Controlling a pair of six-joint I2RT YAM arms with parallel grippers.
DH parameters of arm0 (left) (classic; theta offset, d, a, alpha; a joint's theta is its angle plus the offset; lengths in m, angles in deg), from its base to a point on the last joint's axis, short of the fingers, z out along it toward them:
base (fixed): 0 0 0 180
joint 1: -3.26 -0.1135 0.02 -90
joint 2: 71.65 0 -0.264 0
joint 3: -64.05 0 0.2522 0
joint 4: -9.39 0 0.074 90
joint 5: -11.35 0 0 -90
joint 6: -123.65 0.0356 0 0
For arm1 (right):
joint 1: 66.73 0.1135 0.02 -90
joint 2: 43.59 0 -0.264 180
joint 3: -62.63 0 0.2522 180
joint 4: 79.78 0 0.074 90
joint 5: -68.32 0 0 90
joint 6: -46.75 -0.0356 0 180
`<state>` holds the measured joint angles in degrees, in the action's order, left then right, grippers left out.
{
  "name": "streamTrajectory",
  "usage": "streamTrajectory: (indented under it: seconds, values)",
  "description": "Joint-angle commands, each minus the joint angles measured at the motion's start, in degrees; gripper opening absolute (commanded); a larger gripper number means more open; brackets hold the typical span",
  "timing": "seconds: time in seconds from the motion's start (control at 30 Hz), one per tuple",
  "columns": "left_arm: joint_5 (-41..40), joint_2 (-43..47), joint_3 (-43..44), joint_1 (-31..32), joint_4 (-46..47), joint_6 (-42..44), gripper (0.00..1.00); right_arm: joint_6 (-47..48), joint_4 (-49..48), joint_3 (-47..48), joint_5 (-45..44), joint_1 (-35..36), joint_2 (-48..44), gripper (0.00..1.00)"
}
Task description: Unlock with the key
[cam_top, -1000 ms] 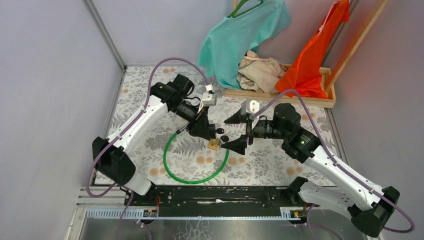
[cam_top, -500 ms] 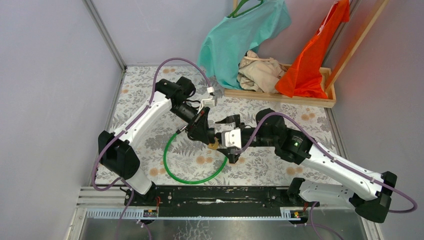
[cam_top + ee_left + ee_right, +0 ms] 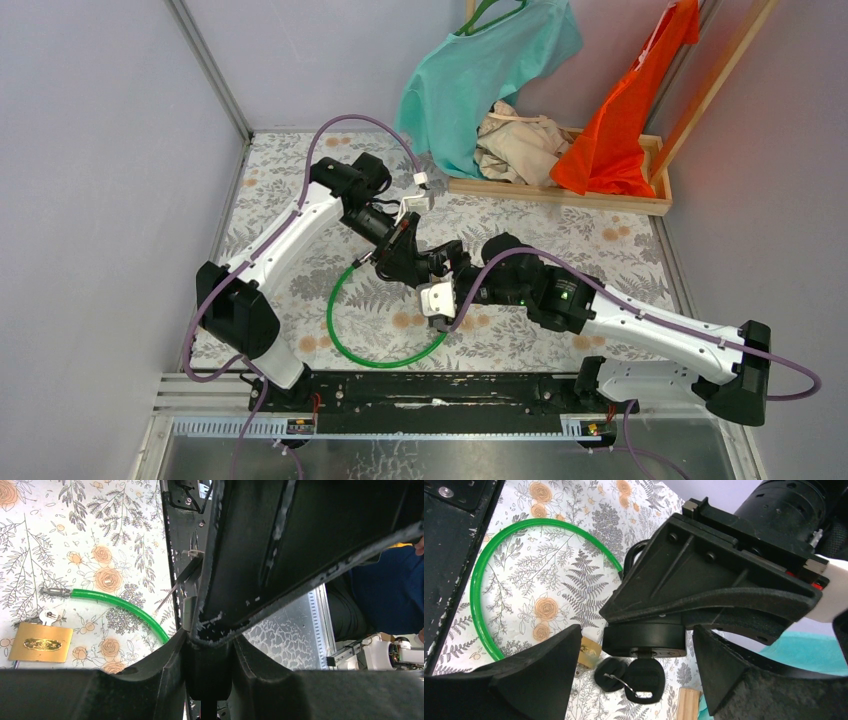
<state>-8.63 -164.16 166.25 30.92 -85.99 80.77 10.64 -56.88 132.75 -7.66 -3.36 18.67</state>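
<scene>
Right wrist: right gripper (image 3: 636, 632) spread either side of the key (image 3: 646, 674), left gripper (image 3: 412, 267) pinching the lock (image 3: 644, 642); closing off-centre could knock the key out.

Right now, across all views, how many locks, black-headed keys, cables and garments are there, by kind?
Brass padlock: 1
Black round lock: 1
Black-headed keys: 2
Green cable: 1
Garments (teal T-shirt, beige cloth, orange garment): 3
Total: 8

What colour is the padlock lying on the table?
Brass gold padlock; left wrist view shows it best.
</scene>
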Motion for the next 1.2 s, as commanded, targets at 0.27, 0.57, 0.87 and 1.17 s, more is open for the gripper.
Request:
streamTrajectory:
  seconds: [0.27, 0.57, 0.87, 1.17]
  values:
    - [6.4, 2.7, 4.1, -0.1, -1.5, -3.2, 0.12, 10.5, -6.6, -1.6, -12.8, 5.1, 0.7, 0.58]
    - [5.0, 4.3, 4.1, -0.1, -1.5, -3.6, 0.34, 10.7, -12.8, -4.0, -18.5, 6.4, -1.7, 0.0]
    - [-6.7, 7.5, 3.3, -1.9, -1.5, 1.9, 0.73, 7.6, -11.4, -5.1, -19.9, 6.4, -5.7, 0.0]
    - [-16.6, 11.7, -3.3, -1.9, 8.8, 1.0, 0.44, 1.2, -10.1, -5.9, -19.2, 6.4, -7.3, 0.0]
